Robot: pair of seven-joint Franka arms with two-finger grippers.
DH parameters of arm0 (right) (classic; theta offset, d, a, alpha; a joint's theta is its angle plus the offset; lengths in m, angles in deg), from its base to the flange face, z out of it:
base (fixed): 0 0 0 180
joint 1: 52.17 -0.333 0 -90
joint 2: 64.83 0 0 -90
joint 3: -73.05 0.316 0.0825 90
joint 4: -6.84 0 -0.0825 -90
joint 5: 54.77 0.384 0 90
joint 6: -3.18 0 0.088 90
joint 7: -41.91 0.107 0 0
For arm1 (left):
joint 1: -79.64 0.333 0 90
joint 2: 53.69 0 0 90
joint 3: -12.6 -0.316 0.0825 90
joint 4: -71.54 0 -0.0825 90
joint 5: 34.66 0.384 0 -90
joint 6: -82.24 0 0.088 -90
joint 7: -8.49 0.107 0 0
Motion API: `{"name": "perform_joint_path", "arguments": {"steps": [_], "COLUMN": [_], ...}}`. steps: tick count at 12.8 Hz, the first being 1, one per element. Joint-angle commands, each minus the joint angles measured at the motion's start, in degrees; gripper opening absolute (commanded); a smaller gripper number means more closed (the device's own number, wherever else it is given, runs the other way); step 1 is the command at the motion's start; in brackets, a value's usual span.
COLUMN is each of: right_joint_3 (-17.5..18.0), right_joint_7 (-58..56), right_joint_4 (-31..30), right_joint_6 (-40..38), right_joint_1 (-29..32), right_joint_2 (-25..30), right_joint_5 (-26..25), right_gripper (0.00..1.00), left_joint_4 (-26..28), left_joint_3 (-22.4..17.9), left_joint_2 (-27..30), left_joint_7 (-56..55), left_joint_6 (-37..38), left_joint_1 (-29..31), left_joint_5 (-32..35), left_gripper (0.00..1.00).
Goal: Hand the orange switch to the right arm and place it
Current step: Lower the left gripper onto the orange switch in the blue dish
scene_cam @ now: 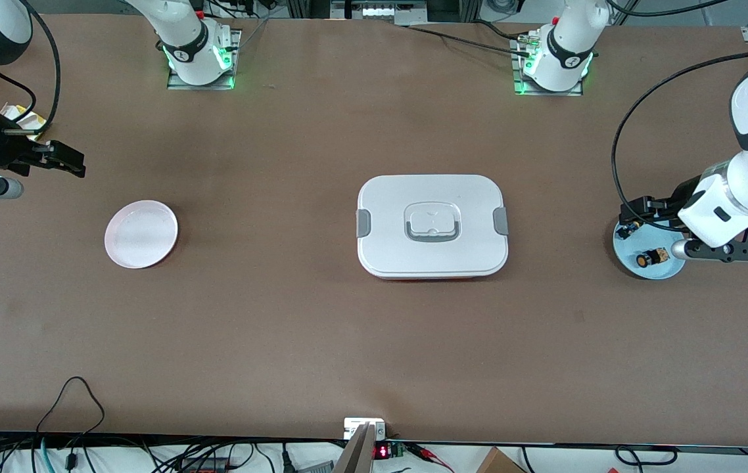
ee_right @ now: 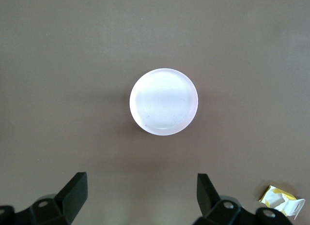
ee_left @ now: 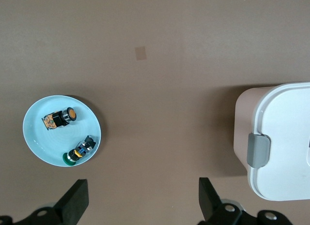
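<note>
Nothing is done yet: we see the orange switch (ee_left: 61, 117) untouched on its blue plate (ee_left: 36, 138), both hands released.

No lettering or numbers can be read anywhere on the table. A small display (scene_cam: 381, 451) at the table's near edge glows red, but its digits are too small to make out. The round marks on the arm bases (scene_cam: 179, 54) cannot be read either. The box lid (scene_cam: 432, 223) and both plates carry no label.
</note>
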Motion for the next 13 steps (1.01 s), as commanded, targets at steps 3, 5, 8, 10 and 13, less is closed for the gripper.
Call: {"name": "perform_joint_path", "arguments": {"steps": [3, 5, 8, 10, 13], "right_joint_3": [-0.1, -0.1, -0.1, 0.0, 0.0], "right_joint_7": [-0.6, -0.6, -0.6, -0.6, -0.6], "right_joint_4": [1.0, 1.0, 1.0, 1.0, 1.0], "right_joint_6": [-0.3, -0.3, -0.3, -0.3, -0.5], "right_joint_1": [-0.1, -0.1, -0.2, -0.2, -0.2], "right_joint_2": [-0.4, -0.4, -0.7, -0.8, -0.8], "right_joint_5": [-0.4, -0.4, -0.4, -0.4, -0.4], "right_gripper": [1.00, 1.00, 1.00, 1.00, 1.00], "left_joint_4": [0.1, 0.7, 10.0, 17.4, 21.2], "left_joint_3": [-0.1, -0.2, -0.2, -0.2, -0.1], "left_joint_2": [-5.9, -9.2, -9.7, -9.1, -9.5], "left_joint_7": [1.3, 0.8, 6.1, 9.2, 9.5], "left_joint_6": [-4.0, -7.4, -23.1, -34.1, -38.3], "left_joint_1": [4.1, 4.7, 8.2, 10.9, 14.0], "left_joint_5": [1.1, 1.1, 1.6, 1.6, 1.6], "left_gripper": [1.00, 1.00, 1.00, 1.00, 1.00]}}
